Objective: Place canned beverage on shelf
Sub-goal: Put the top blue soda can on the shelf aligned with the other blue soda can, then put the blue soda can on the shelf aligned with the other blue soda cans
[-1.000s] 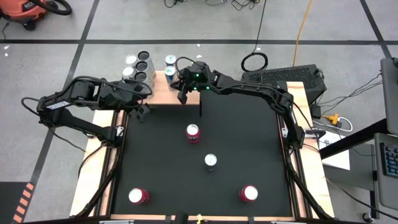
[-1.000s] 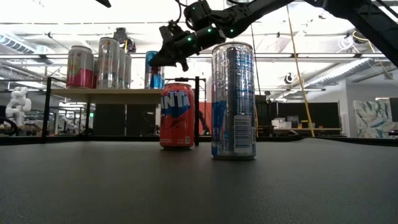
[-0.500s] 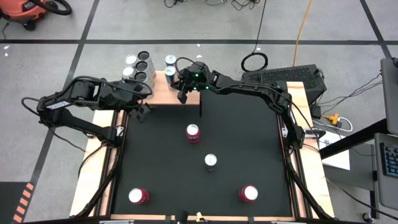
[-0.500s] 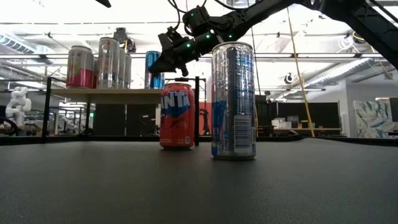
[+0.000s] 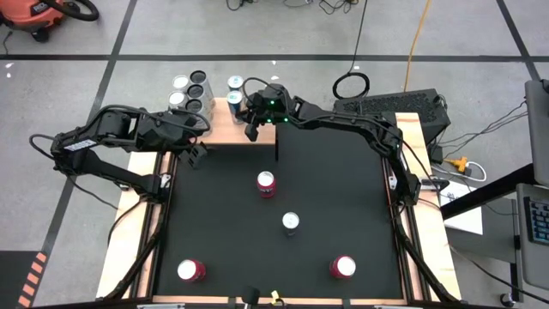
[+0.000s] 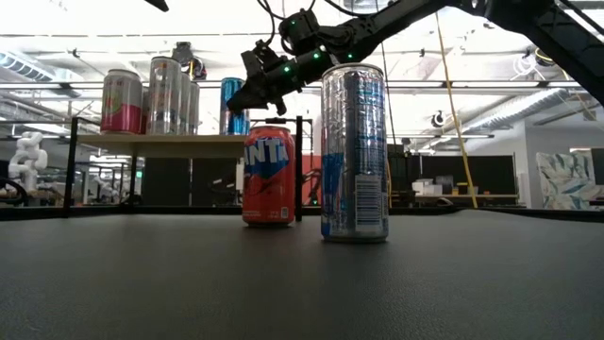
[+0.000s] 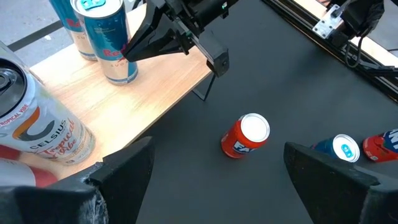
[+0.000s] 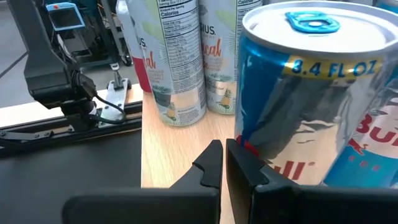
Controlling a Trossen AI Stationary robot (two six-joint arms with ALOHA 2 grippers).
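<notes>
Right claw [image 5: 250, 131] clenched, empty, touching blue can [image 7: 112, 38] standing on shelf [image 5: 225, 130]; nudge gently, low on can, avoid tipping. Left claw [image 5: 194, 155] spread wide, waiting beside shelf. Orange can [image 5: 266, 183] on table [image 5: 223, 215] unplaced

A grey concrete floor [image 5: 480, 34] marked with dark tape lines [image 5: 257, 57] surrounds the table. A red shop vacuum [image 5: 39, 13] sits at the upper left of the high view, and a yellow cable [image 5: 418, 39] runs down from the upper right. In the low view, long ceiling lights [image 6: 85, 57] cross the top, above desks [image 6: 462, 198] at the right.
</notes>
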